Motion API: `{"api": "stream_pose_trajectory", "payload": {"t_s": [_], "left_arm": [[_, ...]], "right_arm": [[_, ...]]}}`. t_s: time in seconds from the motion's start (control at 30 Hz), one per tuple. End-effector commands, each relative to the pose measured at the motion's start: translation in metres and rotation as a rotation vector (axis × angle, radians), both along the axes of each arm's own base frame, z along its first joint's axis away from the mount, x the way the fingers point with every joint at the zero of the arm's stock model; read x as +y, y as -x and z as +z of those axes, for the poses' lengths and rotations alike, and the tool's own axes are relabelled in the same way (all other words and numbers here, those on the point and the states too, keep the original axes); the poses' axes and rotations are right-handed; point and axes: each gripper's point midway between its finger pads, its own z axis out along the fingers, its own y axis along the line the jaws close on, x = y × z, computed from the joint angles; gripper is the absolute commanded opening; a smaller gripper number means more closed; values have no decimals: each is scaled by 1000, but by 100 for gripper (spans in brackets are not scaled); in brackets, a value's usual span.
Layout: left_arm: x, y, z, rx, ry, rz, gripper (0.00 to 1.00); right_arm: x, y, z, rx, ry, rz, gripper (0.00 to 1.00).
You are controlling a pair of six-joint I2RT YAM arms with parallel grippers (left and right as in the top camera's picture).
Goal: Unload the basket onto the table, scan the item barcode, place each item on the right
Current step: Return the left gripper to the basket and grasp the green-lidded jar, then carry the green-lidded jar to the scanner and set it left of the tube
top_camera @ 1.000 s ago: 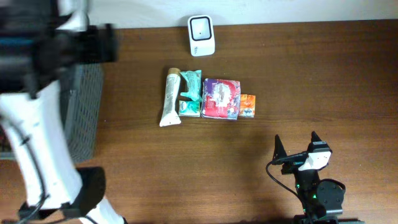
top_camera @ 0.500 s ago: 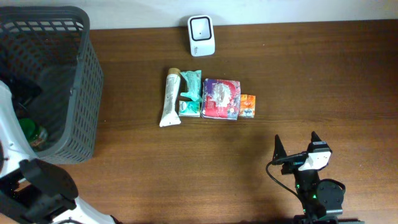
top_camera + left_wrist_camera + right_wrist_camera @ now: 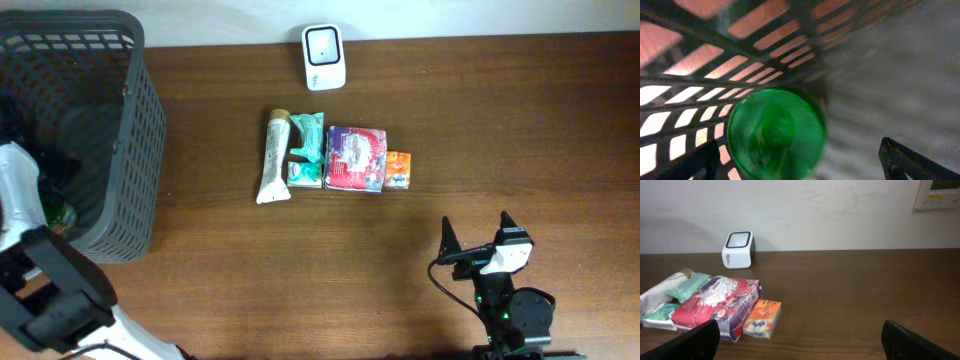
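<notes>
Item (image 3: pixel 776 132) ahead of left end effector (image 3: pixel 797 156)

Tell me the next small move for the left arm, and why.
Probably lower the left claw a little and close it on the green round item. The claw is open and empty inside the basket, and the wrist view shows that item just ahead, between its fingertips. It likely has to be lifted out before the scanner can read it.
</notes>
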Motion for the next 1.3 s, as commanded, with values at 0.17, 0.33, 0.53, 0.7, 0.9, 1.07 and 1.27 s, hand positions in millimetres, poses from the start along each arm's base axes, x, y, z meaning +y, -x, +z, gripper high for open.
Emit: {"api": "stream_pose_trajectory", "payload": {"t_s": [0.17,0.33,0.53,0.7,0.9,1.07,1.27], "left_arm": [[14,25,-37,51,105,84,78],[12,18,-41,32,124,53,71],[7,21,-74,88,184,54,75],[10,16,-62,75,177,53,72],[7,-3,-5,47,155,18,63],[-26,-47,84,-64,82,-100,63],[-114,-83,238,-395,-57,-326,65]], "right_arm": [[-2,0,-3,4,-8,-9,98],[-2,0,-3,4,-8,-9,99],[-2,0,-3,4,-8,-9,98],[-2,0,-3,4,-8,-9,99],[-2,0,-3,4,-8,-9,98],[-2,0,-3,4,-8,-9,99],[-2,0,-3,4,-8,-9,98]]}}
